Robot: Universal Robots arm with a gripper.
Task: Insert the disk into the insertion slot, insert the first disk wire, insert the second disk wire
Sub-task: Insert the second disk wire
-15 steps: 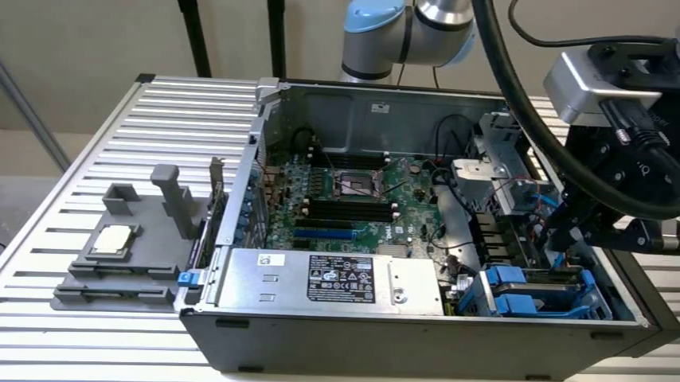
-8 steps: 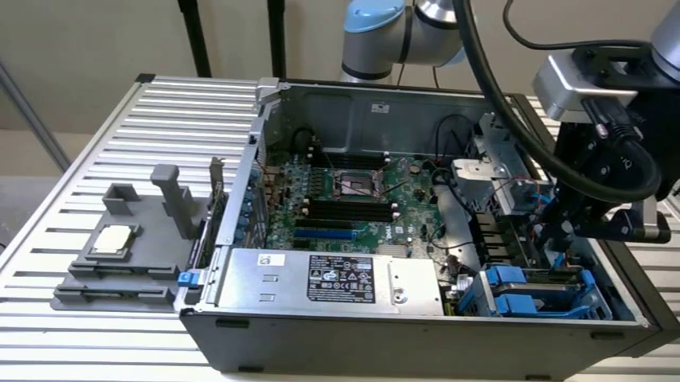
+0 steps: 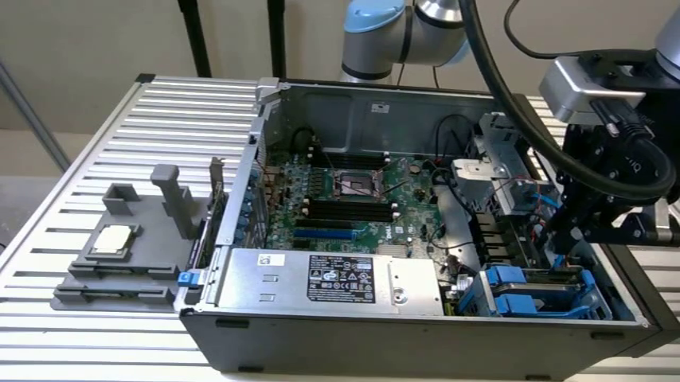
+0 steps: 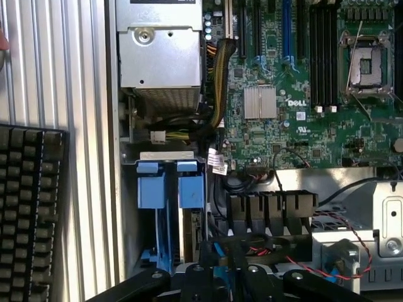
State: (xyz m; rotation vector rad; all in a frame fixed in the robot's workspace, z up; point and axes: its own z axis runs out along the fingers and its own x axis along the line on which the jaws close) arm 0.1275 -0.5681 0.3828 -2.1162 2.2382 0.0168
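Note:
The slate-blue insertion slot (image 3: 528, 304) sits in the near corner of the open computer case, at the exterior view's right. Its bright blue tabs (image 4: 151, 189) face the wrist camera. The disk (image 4: 187, 234) stands on edge inside the slot, and its thin grey edge (image 3: 552, 275) shows between the blue walls. My gripper (image 3: 560, 239) hangs just above the slot's far end, about level with the case's rim. In the wrist view the gripper (image 4: 220, 261) is beside the slot, with a bit of blue at its tips. A red wire (image 3: 540, 197) runs down close to it.
The silver power-supply box (image 3: 330, 278) lies next to the slot along the case's near wall. The green motherboard (image 3: 351, 199) covers the case floor. A grey metal bracket cage (image 3: 499, 147) stands behind the gripper. A grey fixture (image 3: 117, 247) and a black keyboard (image 4: 28, 207) rest on the slatted table.

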